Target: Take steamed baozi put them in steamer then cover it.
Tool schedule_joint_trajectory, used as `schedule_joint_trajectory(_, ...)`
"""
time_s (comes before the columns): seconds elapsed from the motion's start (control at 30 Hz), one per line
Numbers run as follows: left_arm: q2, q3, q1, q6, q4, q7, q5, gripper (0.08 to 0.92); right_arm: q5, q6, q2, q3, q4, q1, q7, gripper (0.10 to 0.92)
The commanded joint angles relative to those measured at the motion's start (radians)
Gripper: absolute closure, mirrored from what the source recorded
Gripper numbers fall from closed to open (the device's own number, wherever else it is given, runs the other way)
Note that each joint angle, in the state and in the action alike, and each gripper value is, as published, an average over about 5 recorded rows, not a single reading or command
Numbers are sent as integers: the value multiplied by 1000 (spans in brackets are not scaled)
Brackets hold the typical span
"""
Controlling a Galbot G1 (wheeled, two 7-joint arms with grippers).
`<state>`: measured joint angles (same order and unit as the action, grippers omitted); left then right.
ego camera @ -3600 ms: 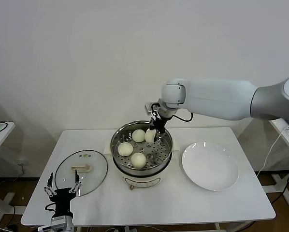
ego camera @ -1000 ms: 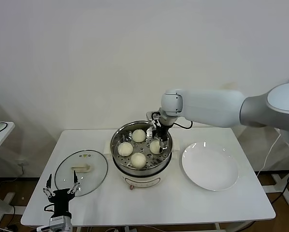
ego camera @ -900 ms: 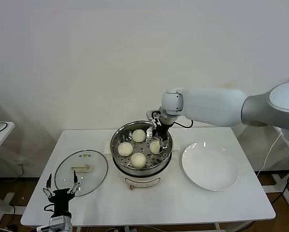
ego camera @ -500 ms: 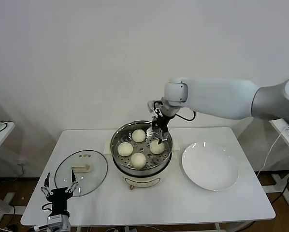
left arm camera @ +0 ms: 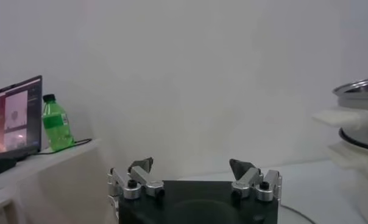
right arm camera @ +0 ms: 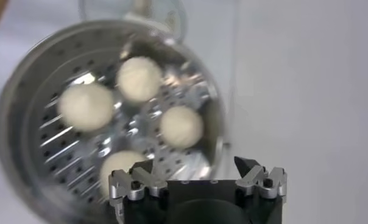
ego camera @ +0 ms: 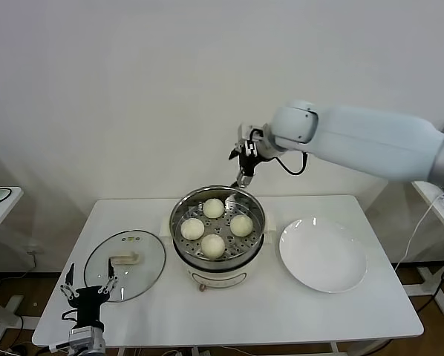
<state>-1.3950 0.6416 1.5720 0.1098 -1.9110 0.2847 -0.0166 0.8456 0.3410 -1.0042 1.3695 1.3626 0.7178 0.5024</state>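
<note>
The steamer [ego camera: 223,262] stands mid-table with several cream-white baozi [ego camera: 213,208] on its perforated tray. My right gripper [ego camera: 246,159] hangs open and empty above the steamer's far rim. Its wrist view looks down on the baozi [right arm camera: 181,126] in the steamer [right arm camera: 27,78], with the open right gripper [right arm camera: 196,167] holding nothing. The cover [ego camera: 144,256], a glass lid with a cream handle, lies flat on the table left of the steamer. My left gripper [ego camera: 88,291] waits open near the table's front left corner, just in front of the cover. The left gripper [left arm camera: 192,167] is empty in its own wrist view.
A flat white plate [ego camera: 323,254] lies right of the steamer. A side table at the left carries a green bottle [left arm camera: 55,123] and a laptop [left arm camera: 13,115]. The steamer's side [left arm camera: 359,91] shows at the edge of the left wrist view.
My right gripper has risen out of the steamer and drawn back, leaving the last baozi on the tray. The left gripper has barely moved.
</note>
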Motion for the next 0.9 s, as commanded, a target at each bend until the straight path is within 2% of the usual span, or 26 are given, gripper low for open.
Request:
schedule_joint_trajectory(0.03, 6, -8, 4, -3, -3, -10, 6, 177, 31, -9, 352, -552, 319, -416, -493, 203)
schedule_joint_trajectory(0.17, 7, -12, 7, 2, 5, -10, -1, 177, -69, -87, 469, -865, 419, -770, -583, 203)
schedule_joint_trajectory(0.33, 4, -15, 10, 24, 15, -10, -17, 177, -214, -237, 491, -1286, 458, -1223, -615, 203)
schedule_joint_trajectory(0.47, -1, -13, 15, 57, 32, -4, -47, 177, -261, -352, 394, -1640, 471, -1552, -593, 203)
schedule_joint_trajectory(0.63, 3, 0, 20, 97, 63, 13, -83, 177, -286, -496, 205, -1955, 466, -1849, -489, 203)
schedule_joint_trajectory(0.9, 36, 15, 19, 119, 133, 46, -174, 177, -293, -649, -61, -2248, 365, -2117, -277, 203)
